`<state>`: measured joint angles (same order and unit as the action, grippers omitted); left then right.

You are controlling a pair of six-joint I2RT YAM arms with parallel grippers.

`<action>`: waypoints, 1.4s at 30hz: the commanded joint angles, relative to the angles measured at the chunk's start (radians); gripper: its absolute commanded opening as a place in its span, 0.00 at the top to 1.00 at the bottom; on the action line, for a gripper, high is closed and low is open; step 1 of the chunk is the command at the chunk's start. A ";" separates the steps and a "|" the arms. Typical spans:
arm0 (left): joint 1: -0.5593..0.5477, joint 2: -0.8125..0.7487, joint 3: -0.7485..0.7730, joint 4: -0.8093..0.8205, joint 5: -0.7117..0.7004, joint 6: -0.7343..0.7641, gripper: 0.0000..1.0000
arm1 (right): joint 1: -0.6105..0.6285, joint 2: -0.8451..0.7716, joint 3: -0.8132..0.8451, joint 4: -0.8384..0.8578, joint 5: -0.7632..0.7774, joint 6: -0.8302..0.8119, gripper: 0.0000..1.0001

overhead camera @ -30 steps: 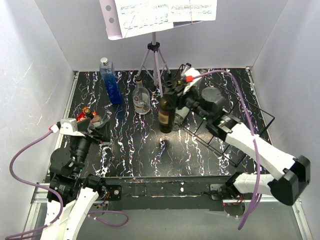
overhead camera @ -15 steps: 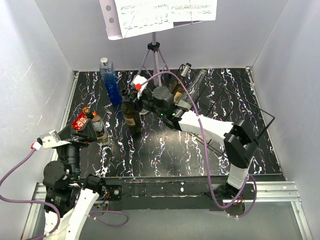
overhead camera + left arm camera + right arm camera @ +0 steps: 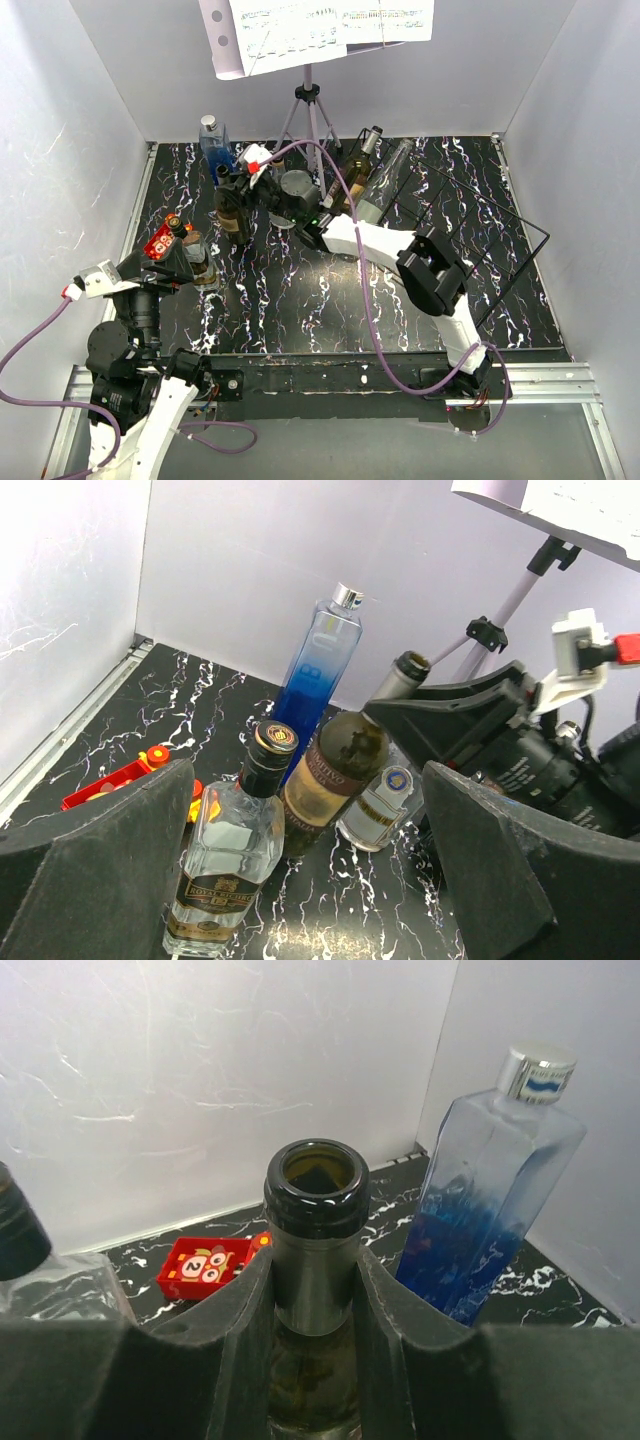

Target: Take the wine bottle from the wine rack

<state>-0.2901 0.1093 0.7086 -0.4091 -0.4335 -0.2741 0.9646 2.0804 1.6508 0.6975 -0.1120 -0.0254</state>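
Right tool (image 3: 312, 1290): I see it clamped on the neck of the wine bottle (image 3: 314, 1222), one finger on each side.
Wine bottle position: dark, uncorked and roughly upright over the far left of the tabletop (image 3: 300, 300). It is well apart from the wine rack (image 3: 505, 262) and just beside the blue bottle (image 3: 212, 142). I cannot tell whether its base touches down.
Left tool (image 3: 300, 865): spread wide, holding nothing, with a clear square bottle (image 3: 222, 865) standing beyond and below its fingertips.
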 commanded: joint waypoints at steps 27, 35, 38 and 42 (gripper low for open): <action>0.003 -0.005 0.020 -0.004 0.007 0.012 0.02 | 0.019 -0.224 -0.139 0.097 0.096 0.093 0.41; 0.002 -0.010 0.011 0.013 0.093 0.027 0.02 | 0.010 -0.529 -0.330 -0.204 0.506 0.092 0.43; -0.004 -0.011 0.002 0.033 0.162 0.044 0.02 | -0.010 -0.565 -0.269 -0.441 0.720 0.128 0.43; -0.009 -0.005 -0.011 0.062 0.284 0.059 0.02 | -0.088 -0.591 -0.252 -0.619 0.772 0.179 0.41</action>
<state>-0.2916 0.1074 0.7078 -0.3840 -0.2897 -0.2451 0.9447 1.5166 1.3689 0.3202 0.4812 0.1001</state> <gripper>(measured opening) 0.981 0.581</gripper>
